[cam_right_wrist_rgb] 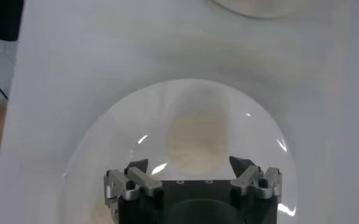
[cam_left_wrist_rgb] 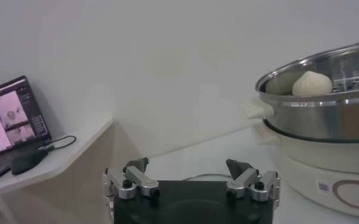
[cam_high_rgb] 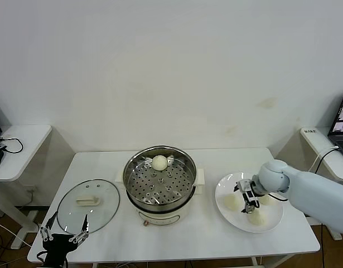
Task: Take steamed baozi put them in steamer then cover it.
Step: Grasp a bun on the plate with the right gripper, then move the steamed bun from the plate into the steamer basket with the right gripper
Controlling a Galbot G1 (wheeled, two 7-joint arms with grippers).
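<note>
One bun [cam_high_rgb: 159, 162] sits at back of steamer [cam_high_rgb: 160, 177], centre of white table [cam_high_rgb: 177, 240]. Three buns on white plate [cam_high_rgb: 224, 187] near right edge. Right gripper [cam_high_rgb: 246, 198] hovers over plate above a bun [cam_right_wrist_rgb: 196, 142], fingers spread wide, holding nothing. Glass lid [cam_high_rgb: 88, 204] lies flat near left front corner. Left gripper [cam_high_rgb: 63, 233] parked at front edge beside lid, fingers apart, empty. White wall behind; side desks flank table, laptop [cam_high_rgb: 342, 116] on right desk.
</note>
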